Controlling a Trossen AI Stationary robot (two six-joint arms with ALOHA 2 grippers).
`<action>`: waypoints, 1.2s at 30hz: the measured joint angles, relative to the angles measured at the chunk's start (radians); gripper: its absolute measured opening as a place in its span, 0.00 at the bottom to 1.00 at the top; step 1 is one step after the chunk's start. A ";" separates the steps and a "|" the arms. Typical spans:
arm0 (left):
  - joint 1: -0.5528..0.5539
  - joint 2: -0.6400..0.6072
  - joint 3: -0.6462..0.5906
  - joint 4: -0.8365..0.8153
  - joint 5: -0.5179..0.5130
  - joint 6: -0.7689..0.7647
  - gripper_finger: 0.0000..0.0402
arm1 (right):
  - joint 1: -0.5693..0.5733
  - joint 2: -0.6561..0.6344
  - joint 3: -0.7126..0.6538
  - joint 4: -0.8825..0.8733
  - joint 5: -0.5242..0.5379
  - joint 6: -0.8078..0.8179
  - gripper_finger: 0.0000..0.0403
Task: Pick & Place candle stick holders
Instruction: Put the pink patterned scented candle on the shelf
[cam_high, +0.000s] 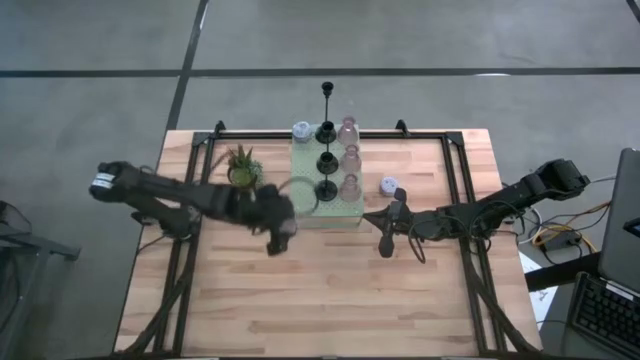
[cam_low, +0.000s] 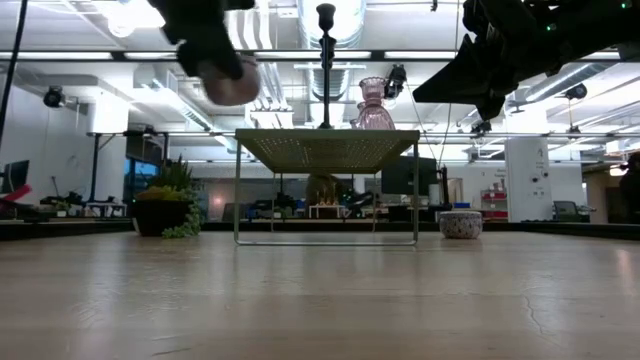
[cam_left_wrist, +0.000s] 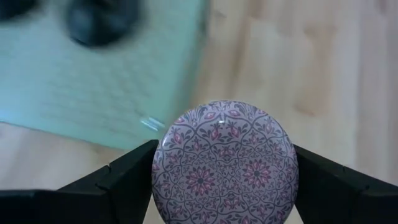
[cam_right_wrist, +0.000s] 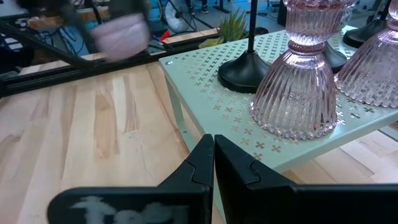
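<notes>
Left hand holds a patterned holder just beside the pale green perforated board (cam_high: 325, 190).

The left hand (cam_high: 278, 228) grips a stubby round lavender holder with a pink floral pattern (cam_left_wrist: 225, 163) between its fingers (cam_left_wrist: 124, 177), lifted off the wooden desk (cam_high: 330, 290) at the board's near left corner. On the board stand three black round-based thin-stemmed holders (cam_high: 326, 160) in a row, three ribbed translucent pink glass holders (cam_high: 348, 158) beside them, and one pastel blue stubby holder (cam_high: 301, 131) at its far left corner. Another stubby patterned holder (cam_high: 389, 185) sits on the desk just right of the board. The right hand (cam_high: 388, 235), fingers pressed together and empty, waits near the board's right side. A small green potted plant (cam_high: 242, 166) stands left of the board.
</notes>
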 joint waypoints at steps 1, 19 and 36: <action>0.033 -0.001 0.014 -0.001 0.000 0.024 0.79 | 0.000 0.000 0.000 0.000 0.000 0.000 0.02; 0.549 0.146 0.229 -0.051 0.161 0.225 0.79 | 0.000 0.000 0.000 0.000 0.000 0.000 0.02; 0.675 0.374 0.394 -0.051 0.174 0.247 0.79 | 0.000 0.000 0.000 0.000 0.000 0.000 0.02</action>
